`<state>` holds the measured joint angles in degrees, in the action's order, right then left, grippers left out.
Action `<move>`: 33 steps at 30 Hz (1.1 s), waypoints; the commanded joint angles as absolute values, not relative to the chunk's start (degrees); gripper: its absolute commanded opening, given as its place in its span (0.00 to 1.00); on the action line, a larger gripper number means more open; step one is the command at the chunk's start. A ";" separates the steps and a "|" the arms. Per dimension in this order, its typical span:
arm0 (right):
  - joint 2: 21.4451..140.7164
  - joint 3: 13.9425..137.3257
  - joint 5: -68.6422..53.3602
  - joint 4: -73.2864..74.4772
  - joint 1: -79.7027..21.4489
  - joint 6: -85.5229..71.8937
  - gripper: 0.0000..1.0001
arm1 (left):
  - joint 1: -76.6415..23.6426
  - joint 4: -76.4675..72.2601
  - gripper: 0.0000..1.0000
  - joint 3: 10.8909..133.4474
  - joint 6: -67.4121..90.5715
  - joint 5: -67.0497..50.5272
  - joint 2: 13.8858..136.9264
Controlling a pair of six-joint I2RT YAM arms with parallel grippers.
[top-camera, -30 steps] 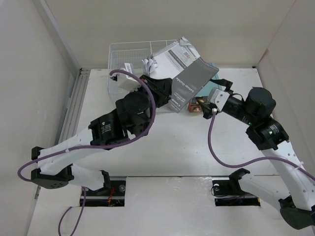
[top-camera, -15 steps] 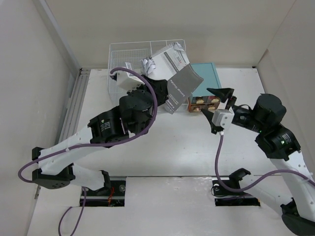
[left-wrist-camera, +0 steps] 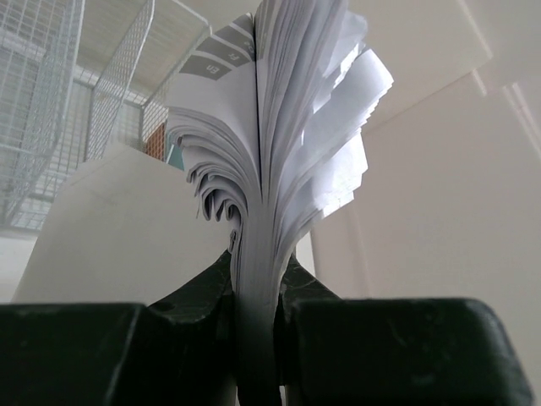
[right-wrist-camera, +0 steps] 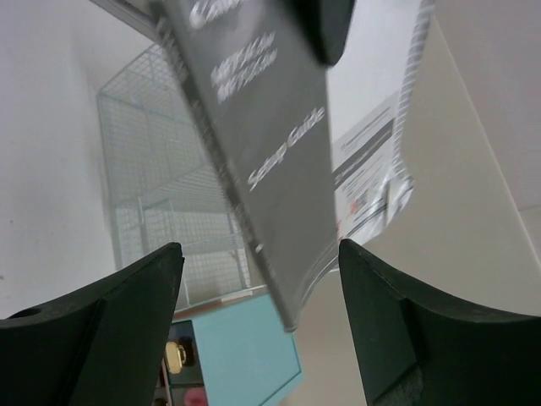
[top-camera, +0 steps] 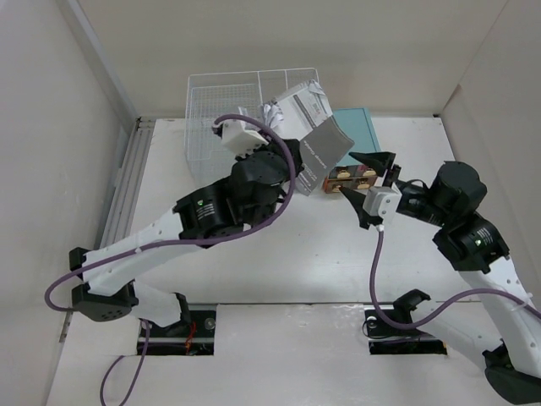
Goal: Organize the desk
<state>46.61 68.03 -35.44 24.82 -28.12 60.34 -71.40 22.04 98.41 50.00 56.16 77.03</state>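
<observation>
- The large flat matte white desk (top-camera: 279, 262) fills the floor of the walled cell. Its surface carries everything else.
- Two rectangular cutouts (top-camera: 207, 326) lie along the near edge, one for each arm base.
- The white wire-mesh rack (top-camera: 211, 110) stands at the far edge, left of centre, and is judged to be the storage point for loose papers.
- The small teal box (top-camera: 359, 127) stands at the far edge beside the rack, its orange drawers (top-camera: 351, 178) facing the arms. The drawer count is four.
- The left gripper (left-wrist-camera: 258, 279) is pressed together on the grey-covered paper booklet (top-camera: 319, 152). It pinches the bound edge so the pages fan out above the surface, between rack and box.
- The right gripper (top-camera: 357, 191) is spread and holds nothing. It hovers just in front of the drawers, apart from the booklet.
- Count: one desk, two cutouts, one rack, one box, one booklet, two grippers.
</observation>
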 commanded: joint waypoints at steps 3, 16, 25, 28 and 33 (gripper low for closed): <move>46.32 66.89 -30.86 16.00 -29.27 55.63 0.79 | -69.97 13.01 0.00 102.82 52.21 53.53 80.41; 45.36 64.60 -27.44 23.12 -32.43 58.62 0.80 | -65.65 12.48 0.00 108.63 50.54 50.01 85.96; 44.91 66.54 -29.09 25.85 -32.43 58.62 0.80 | -62.93 13.62 0.00 109.16 49.83 47.81 85.96; 47.11 64.08 -23.84 19.27 -33.05 56.34 0.80 | -62.93 13.62 0.00 109.68 50.45 45.62 85.96; 51.84 62.84 -16.44 14.06 -34.19 53.71 0.80 | -62.93 13.62 0.00 109.69 51.06 44.13 87.01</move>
